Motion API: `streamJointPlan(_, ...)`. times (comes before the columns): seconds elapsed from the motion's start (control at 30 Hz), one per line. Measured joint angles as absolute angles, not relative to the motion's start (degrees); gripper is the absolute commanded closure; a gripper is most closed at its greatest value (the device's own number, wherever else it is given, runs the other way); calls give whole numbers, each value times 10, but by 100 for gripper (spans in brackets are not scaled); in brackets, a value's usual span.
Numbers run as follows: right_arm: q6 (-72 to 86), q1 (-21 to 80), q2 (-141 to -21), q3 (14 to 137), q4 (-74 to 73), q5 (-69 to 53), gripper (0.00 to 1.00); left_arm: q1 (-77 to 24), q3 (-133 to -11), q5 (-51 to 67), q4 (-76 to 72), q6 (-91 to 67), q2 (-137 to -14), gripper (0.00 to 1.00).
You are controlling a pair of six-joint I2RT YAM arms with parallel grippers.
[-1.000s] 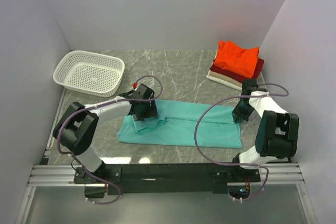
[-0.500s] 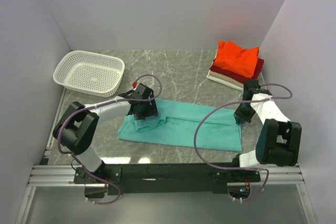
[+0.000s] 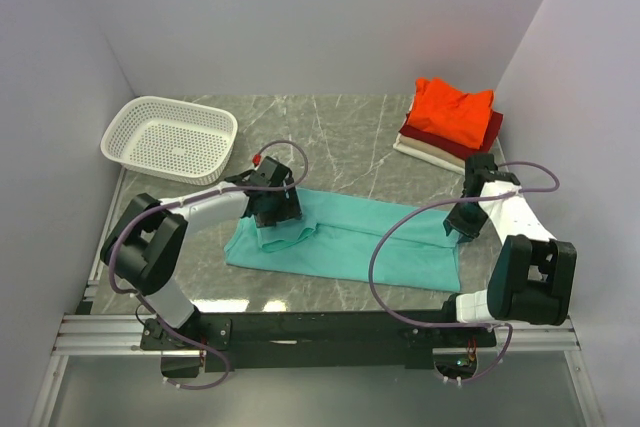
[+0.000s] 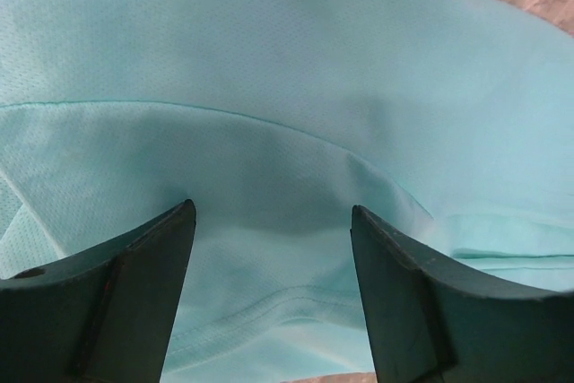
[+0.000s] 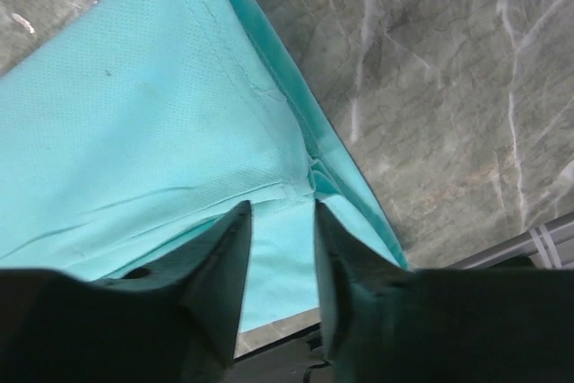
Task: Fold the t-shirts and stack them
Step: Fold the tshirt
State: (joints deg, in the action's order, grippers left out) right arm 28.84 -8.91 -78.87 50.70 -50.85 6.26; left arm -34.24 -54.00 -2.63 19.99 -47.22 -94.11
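A teal t-shirt point(image 3: 350, 242) lies flat on the marble table as a long folded band. My left gripper point(image 3: 272, 209) is low over its left end and open; in the left wrist view the jaws point(image 4: 272, 248) stand wide apart above the cloth point(image 4: 296, 60) with a stitched hem between them. My right gripper point(image 3: 462, 222) is at the shirt's right end and open, its jaws point(image 5: 282, 221) a little apart over the hemmed edge point(image 5: 134, 132), pinching nothing. At the back right is a stack of folded t-shirts: orange-red point(image 3: 452, 112) on top, dark red point(image 3: 490, 127) under it, cream point(image 3: 420, 150) at the bottom.
A white mesh basket point(image 3: 172, 137) stands at the back left. Grey walls close in on both sides and the back. Bare marble point(image 5: 430, 87) shows to the right of the teal shirt's edge. The black mounting rail point(image 3: 320, 327) runs along the near edge.
My right gripper has opened and let go of the teal shirt's right edge, after drifting slightly right. The left gripper has stayed open in the same place.
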Motion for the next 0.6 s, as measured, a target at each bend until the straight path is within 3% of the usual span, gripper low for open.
streamJointPlan(0.6,274,-164,-875,554,-435,6,54,-286,-641,-3,219,-444,-969,23)
